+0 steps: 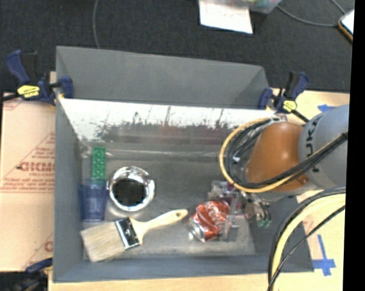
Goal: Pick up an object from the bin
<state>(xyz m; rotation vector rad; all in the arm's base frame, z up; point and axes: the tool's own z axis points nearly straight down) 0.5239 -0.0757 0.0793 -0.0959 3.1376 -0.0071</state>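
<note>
- The grey metal bin (167, 81) fills the middle of the frame, and its few things lie apart on the floor in the lower half.
- The arm enters from the right of the frame. Its orange cover (274, 155) sits at centre right, with black and yellow cables (229, 151) looped round it.
- The jaws hang below the cover, low in the bin's lower right part, at the right edge of a crumpled red and silver thing (207, 220) that looks like a crushed can or wrapper.
- Whether the jaws are wide or narrow cannot be told, nor whether they touch the red thing or stand just beside it.
- A paintbrush (133, 229) with a pale wooden handle lies left of the red thing. Its handle tip points toward the red thing and its bristles are at the lower left.
- A round silver tin (131, 190) with a dark inside sits above the brush.
- At the left wall, a blue cup-like piece (93, 201) lies with a green perforated strip (98, 162) above it.
</note>
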